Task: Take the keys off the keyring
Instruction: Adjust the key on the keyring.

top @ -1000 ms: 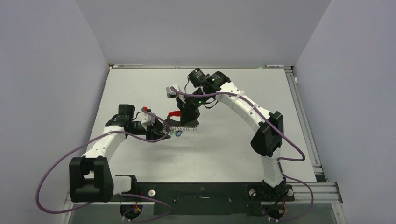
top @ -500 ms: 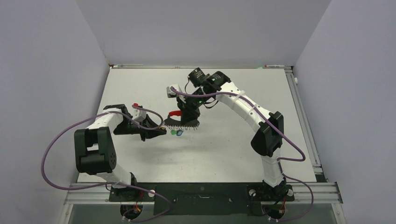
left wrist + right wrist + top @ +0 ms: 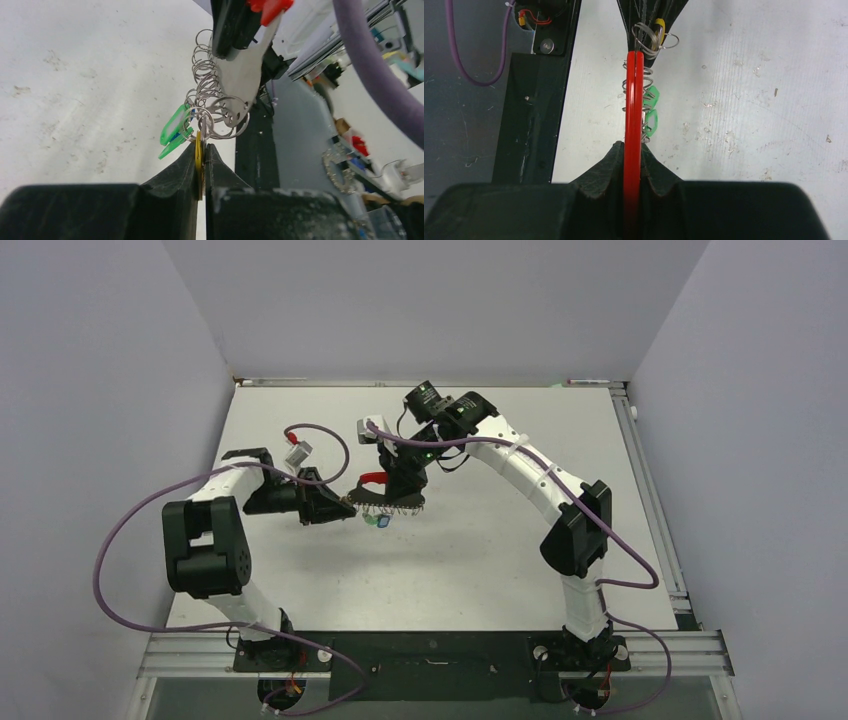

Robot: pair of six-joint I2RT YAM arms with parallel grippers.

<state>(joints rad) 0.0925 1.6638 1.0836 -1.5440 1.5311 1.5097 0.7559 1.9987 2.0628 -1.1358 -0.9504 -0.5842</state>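
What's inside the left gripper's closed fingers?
A yellow tag, edge-on, pinched in the left gripper and hanging off the silver rings above. Its lower end is hidden inside the grip.

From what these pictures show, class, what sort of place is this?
Probably a robotics lab test cell: a left arm and right arm bolted to a white table, plain walls boxing it in, an aluminium rail.

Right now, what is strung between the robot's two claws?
A string of small silver rings, green tags dangling from it, spans from the left claw to the right claw; the left wrist view shows it best.
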